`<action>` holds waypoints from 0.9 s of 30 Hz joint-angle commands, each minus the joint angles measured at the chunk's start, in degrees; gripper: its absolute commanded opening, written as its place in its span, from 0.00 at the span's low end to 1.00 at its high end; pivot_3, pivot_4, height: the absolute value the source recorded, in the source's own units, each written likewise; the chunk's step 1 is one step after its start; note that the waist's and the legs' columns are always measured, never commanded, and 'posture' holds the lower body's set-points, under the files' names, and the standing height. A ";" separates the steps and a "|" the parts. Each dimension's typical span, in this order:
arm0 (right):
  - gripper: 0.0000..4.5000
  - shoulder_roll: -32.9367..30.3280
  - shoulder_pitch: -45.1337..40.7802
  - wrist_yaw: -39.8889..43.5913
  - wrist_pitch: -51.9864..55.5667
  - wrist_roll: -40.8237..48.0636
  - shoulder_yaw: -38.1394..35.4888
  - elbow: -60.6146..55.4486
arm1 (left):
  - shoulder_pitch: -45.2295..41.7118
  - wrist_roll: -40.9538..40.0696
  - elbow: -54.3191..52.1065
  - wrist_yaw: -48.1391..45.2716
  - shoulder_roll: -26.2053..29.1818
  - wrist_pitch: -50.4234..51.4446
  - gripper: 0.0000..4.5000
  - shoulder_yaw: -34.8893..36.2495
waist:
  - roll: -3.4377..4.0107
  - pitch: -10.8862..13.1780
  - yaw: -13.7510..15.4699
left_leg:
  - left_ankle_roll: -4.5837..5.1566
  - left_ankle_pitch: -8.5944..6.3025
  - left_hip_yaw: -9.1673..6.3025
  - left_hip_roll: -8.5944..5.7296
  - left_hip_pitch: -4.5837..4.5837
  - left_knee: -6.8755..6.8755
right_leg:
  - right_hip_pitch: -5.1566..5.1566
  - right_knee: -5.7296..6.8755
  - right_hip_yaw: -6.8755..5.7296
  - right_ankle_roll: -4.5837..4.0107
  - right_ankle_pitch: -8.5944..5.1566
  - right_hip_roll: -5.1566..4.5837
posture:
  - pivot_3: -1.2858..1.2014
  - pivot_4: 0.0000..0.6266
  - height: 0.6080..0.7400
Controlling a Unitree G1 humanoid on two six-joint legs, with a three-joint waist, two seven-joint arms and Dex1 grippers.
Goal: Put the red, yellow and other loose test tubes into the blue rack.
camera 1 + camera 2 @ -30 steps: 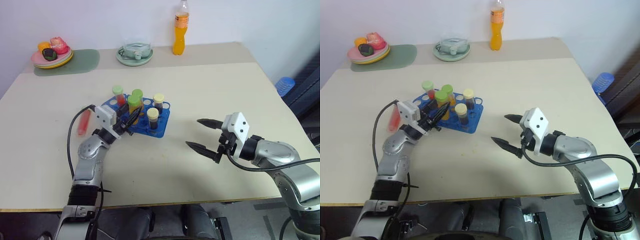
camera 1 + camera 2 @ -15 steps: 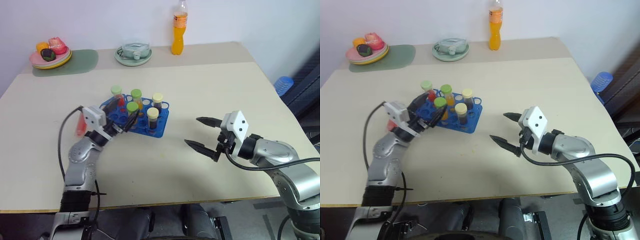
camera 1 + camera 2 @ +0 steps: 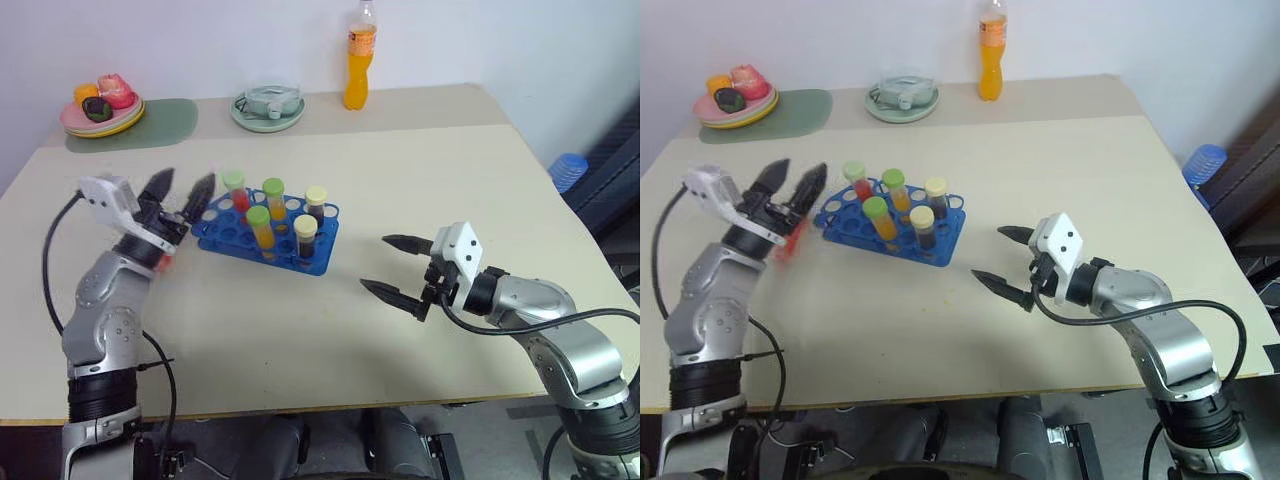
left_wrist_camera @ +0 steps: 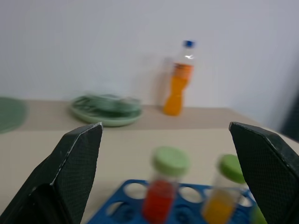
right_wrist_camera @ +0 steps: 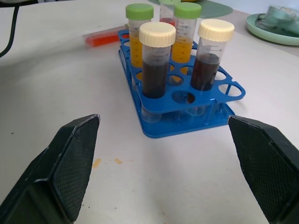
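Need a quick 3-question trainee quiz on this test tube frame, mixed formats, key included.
1. True or false: the left gripper is shut on a tube.
2. How many tubes stand in the blue rack?
3. The loose red tube lies: A) in the rack B) on the table beside the rack C) on the plate.

Key: 1 false, both it and the right gripper are open; 2 five; 3 B.

Five racked tubes [image 5: 157, 60], one loose [image 5: 103, 37]
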 commanded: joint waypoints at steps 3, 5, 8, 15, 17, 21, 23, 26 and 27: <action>1.00 -0.07 -2.46 1.54 -1.63 -0.45 0.26 1.12 | -7.16 -5.76 1.20 11.77 7.18 23.35 0.99 7.52 | -0.02 0.01 0.03 | 0.00 0.00 0.00 0.01 0.00 0.01 | -0.03 0.02 0.02 0.00 0.00 0.03 | 0.52 0.24 1.00; 1.00 -0.07 -2.82 2.17 -2.14 -0.64 0.51 1.78 | -11.20 -5.73 3.79 13.03 11.99 37.07 0.99 5.70 | -0.07 0.04 0.17 | 0.00 0.00 -0.01 0.00 -0.01 0.01 | -0.03 0.03 0.01 0.00 0.00 0.03 | 0.52 0.24 1.00; 1.00 0.11 -2.95 3.05 -3.11 -1.35 1.01 2.75 | -17.36 -5.39 8.51 11.98 17.16 50.49 0.99 2.36 | -0.11 0.05 0.05 | 0.00 0.00 -0.03 -0.04 0.00 0.01 | -0.02 0.06 0.00 0.01 -0.01 0.02 | 0.52 0.24 1.00; 1.00 0.52 -2.96 3.57 -4.04 -2.19 1.63 3.35 | -27.45 0.71 20.63 5.39 20.33 59.59 0.99 -10.73 | -0.11 0.06 -0.13 | -0.02 0.01 -0.03 -0.04 0.01 -0.02 | -0.06 0.09 0.00 0.01 -0.01 0.02 | 0.52 0.24 1.00; 1.00 0.45 -2.73 3.60 -4.15 -2.28 1.58 3.31 | -29.80 3.42 24.53 4.81 19.93 58.74 0.99 -13.25 | -0.13 0.07 -0.15 | -0.03 0.01 -0.03 -0.04 0.00 -0.03 | -0.08 0.08 0.00 0.01 -0.01 0.02 | 0.52 0.24 1.00; 1.00 0.44 -2.25 3.01 -3.60 -2.07 1.29 2.35 | -34.57 8.36 32.94 2.41 19.51 54.26 0.99 -16.44 | -0.13 0.07 -0.10 | -0.03 0.01 -0.02 -0.04 0.00 -0.02 | -0.08 0.08 0.00 0.01 -0.01 0.02 | 0.52 0.24 1.00; 1.00 0.36 -1.92 2.66 -3.29 -1.91 1.09 1.75 | -37.01 11.19 37.51 0.98 19.20 51.75 0.99 -18.67 | -0.14 0.07 -0.10 | -0.03 0.01 -0.02 -0.04 0.00 -0.02 | -0.08 0.07 0.00 0.01 -0.01 0.01 | 0.52 0.24 1.00; 1.00 0.09 -1.42 2.29 -2.97 -1.68 0.67 1.18 | -39.98 14.96 43.40 -2.16 18.78 48.83 0.99 -22.55 | -0.15 0.08 -0.11 | -0.03 0.01 -0.02 -0.05 -0.04 -0.01 | -0.10 0.07 0.00 0.01 -0.01 0.01 | 0.52 0.24 1.00; 1.00 0.02 -1.26 2.13 -2.78 -1.56 0.50 0.92 | -40.72 15.95 44.81 -3.29 18.72 48.01 0.99 -23.56 | -0.15 0.08 -0.11 | -0.03 0.01 -0.02 -0.05 -0.05 -0.01 | -0.11 0.07 0.00 0.01 0.00 0.01 | 0.52 0.24 1.00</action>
